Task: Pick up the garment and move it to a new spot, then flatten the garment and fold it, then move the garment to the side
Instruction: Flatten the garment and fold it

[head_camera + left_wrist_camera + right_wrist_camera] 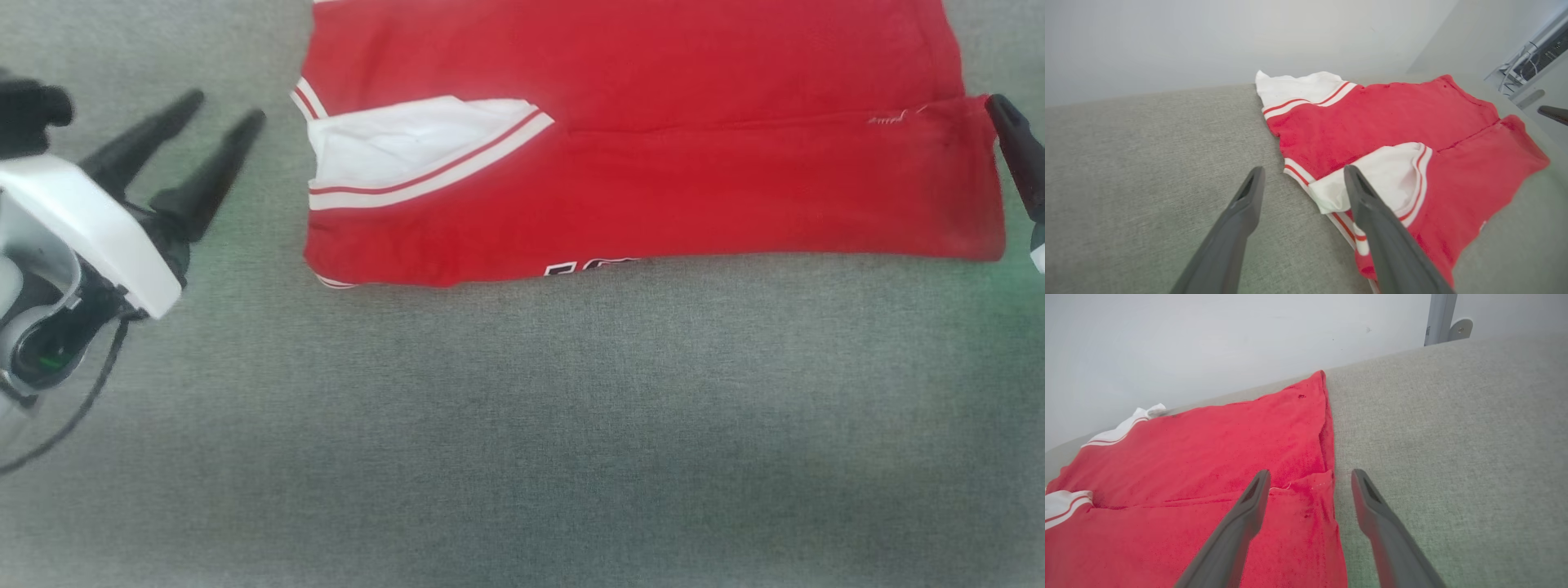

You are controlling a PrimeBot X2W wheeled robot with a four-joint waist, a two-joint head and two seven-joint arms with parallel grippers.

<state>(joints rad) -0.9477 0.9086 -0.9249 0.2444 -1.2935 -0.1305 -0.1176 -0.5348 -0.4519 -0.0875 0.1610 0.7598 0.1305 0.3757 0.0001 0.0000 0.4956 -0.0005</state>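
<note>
The half-folded shirt (637, 180) was spread top-centre; left gripper (226, 106) and right gripper (1310, 475) were poised at its ends, fingers apart and empty, probably for another fold.

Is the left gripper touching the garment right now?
Apart. The head view shows a strip of bare grey cloth between the open left gripper and the sleeve end of the garment.

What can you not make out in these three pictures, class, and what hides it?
Chest lettering: head view, folded under the garment; a sliver shows.
Garment's far edge: head view, cut by the top edge.
Right gripper: head view, cut by the right edge.
Left gripper: head view, blurred.
</note>
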